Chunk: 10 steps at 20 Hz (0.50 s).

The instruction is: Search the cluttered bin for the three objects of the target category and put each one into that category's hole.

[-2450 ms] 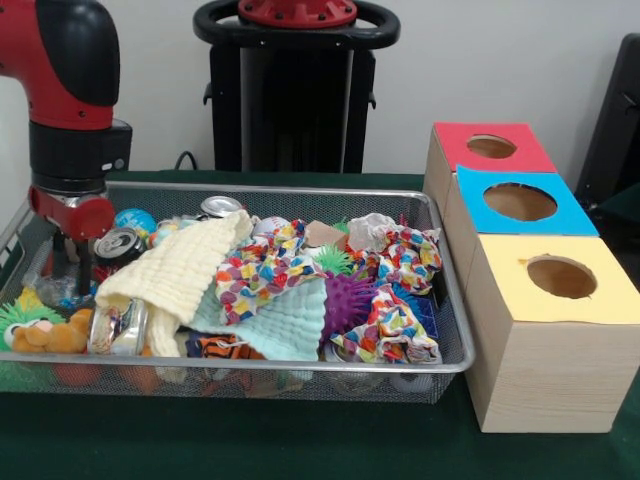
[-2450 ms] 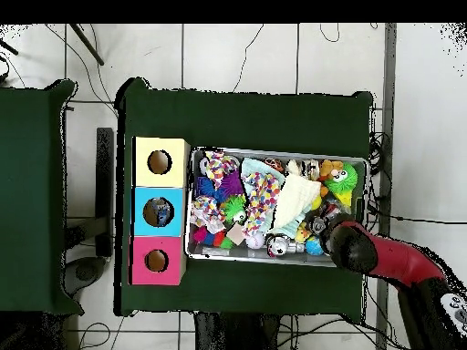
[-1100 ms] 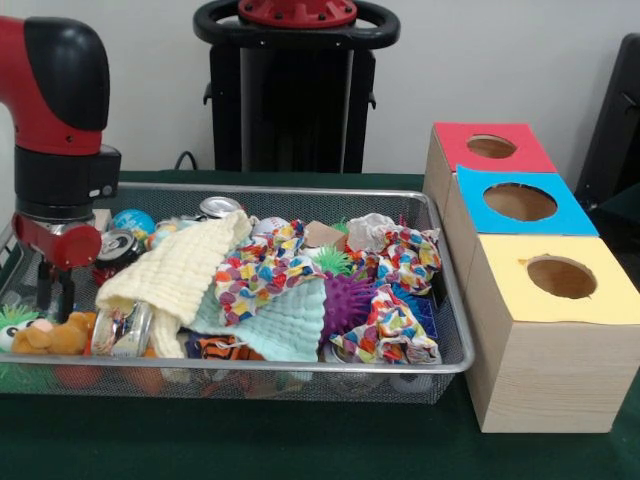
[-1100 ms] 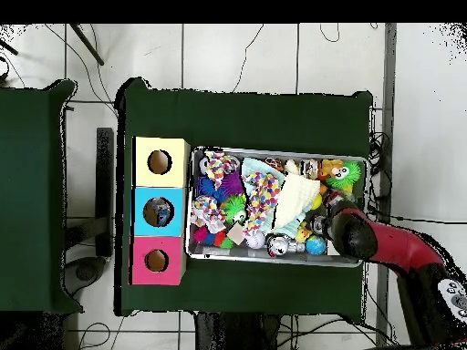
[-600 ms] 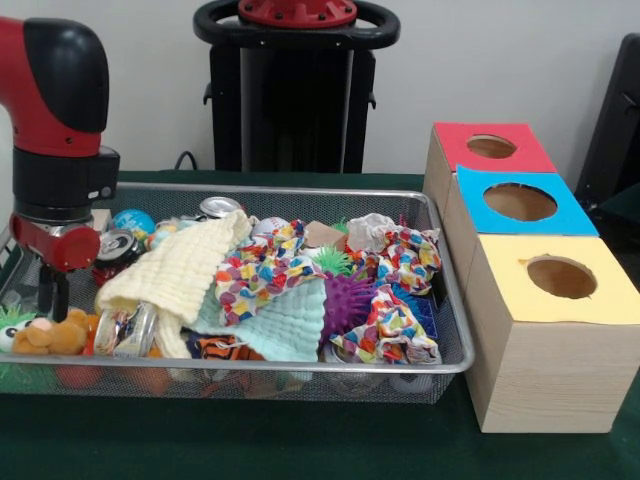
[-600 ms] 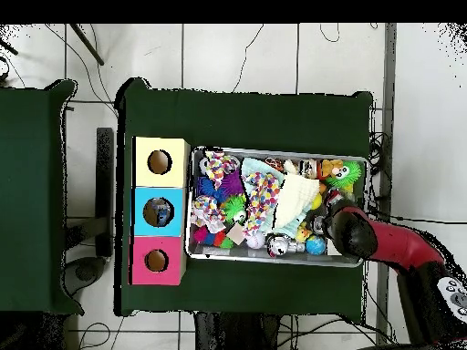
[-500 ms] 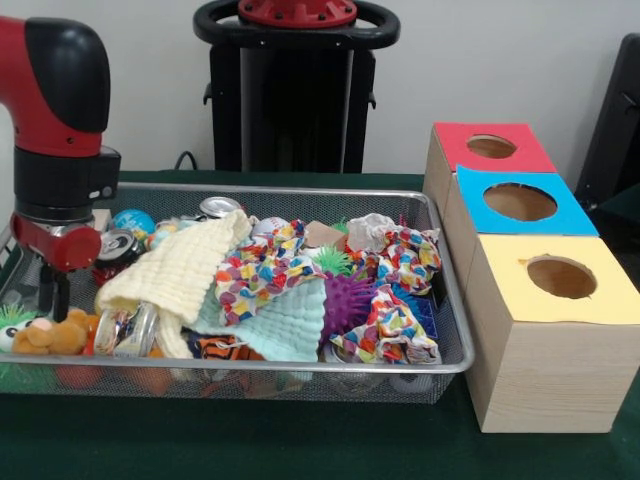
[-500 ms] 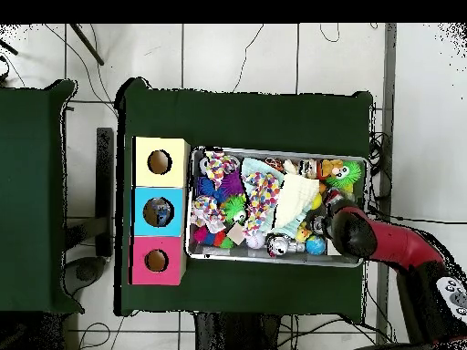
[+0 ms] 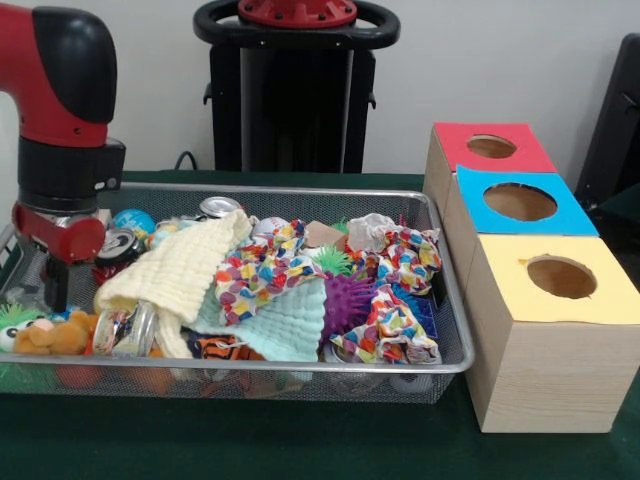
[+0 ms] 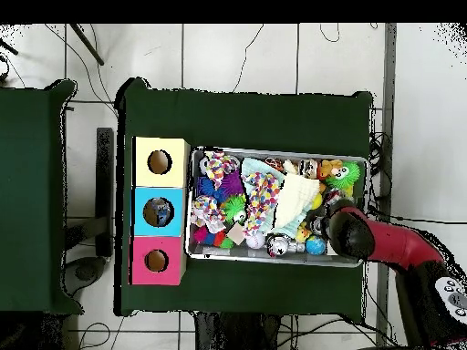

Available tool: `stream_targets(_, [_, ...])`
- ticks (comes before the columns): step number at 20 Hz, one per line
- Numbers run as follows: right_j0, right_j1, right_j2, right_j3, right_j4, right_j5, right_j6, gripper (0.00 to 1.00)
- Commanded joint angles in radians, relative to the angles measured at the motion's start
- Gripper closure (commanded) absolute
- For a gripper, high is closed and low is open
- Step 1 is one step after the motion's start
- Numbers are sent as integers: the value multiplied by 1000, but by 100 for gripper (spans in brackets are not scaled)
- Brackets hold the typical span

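Note:
The wire mesh bin (image 9: 440, 362) holds a heap of cloths, toys and cans. My gripper (image 9: 48, 288) hangs low over the bin's left end, just above an orange plush toy (image 9: 52, 335) and left of a drink can (image 9: 118, 245). I see nothing held in it. A second can (image 9: 219, 206) lies at the back and a third (image 9: 124, 329) pokes out from under the pale yellow cloth (image 9: 178, 267). Red (image 9: 491, 146), blue (image 9: 519, 201) and yellow (image 9: 561, 276) holed boxes stand right of the bin. In the overhead view the arm's head (image 10: 351, 233) covers the gripper.
A mint cloth (image 9: 283, 323), patterned cloths (image 9: 262, 266), a purple spiky ball (image 9: 347, 299), a green spiky ball (image 9: 331, 260) and a blue globe ball (image 9: 134, 221) fill the bin. Overhead, the bin (image 10: 276, 261) lies right of the yellow box (image 10: 160, 162). The table (image 9: 300, 440) is dark green.
The gripper has shifted from beside the can toward the bin's left end, then risen slightly in the last half second. The bin's contents look unmoved, except a few things near the gripper.

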State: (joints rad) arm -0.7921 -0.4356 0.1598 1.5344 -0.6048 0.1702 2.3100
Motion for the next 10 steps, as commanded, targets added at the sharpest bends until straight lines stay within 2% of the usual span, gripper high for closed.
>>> stream_targets(1, [4,-85,30,100,7,70,-17,100])
stream_targets(2, [-1,-115,38,121,12,81,-25,100])
stream_targets(3, [-17,-182,58,168,29,109,-42,100])
stream_targets(4, [-19,-205,62,181,35,122,-48,100])
stream_targets(10, [-15,-262,65,216,42,137,-47,100])
